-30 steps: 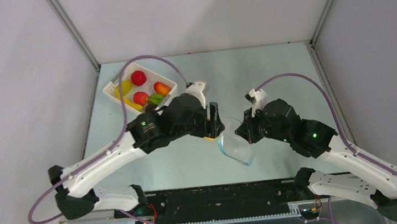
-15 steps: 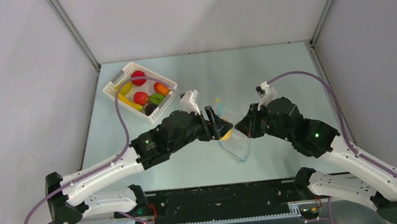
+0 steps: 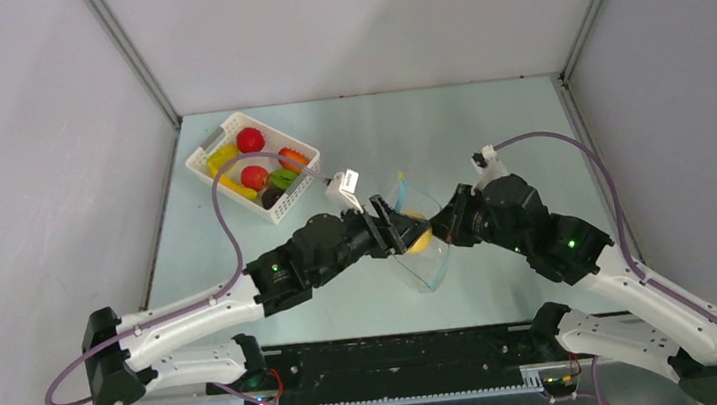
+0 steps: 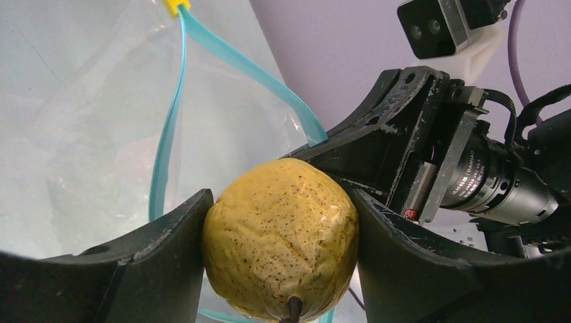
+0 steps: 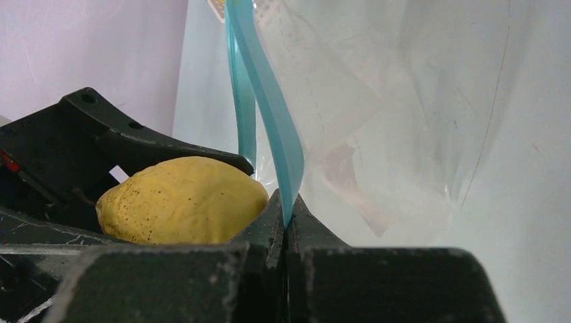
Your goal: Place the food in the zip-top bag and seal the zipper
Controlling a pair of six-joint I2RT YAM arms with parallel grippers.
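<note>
Spotted a yellow pear (image 4: 279,242), speckled brown, skin a bit wrinkly, short dark stem, squeezed tight in the left gripper (image 3: 394,232). Held it right at the mouth of the bag (image 3: 428,268). Looked clear and crinkly, with a teal zipper (image 5: 269,121) gaping open and a little yellow tab (image 4: 176,7) at one end. Pinched one side of that zipper flat with the right gripper (image 5: 286,225), no gap showing. Saw the other food (image 3: 250,139), red, orange, green, yellow, sitting in the white basket (image 3: 201,161), well apart.
</note>
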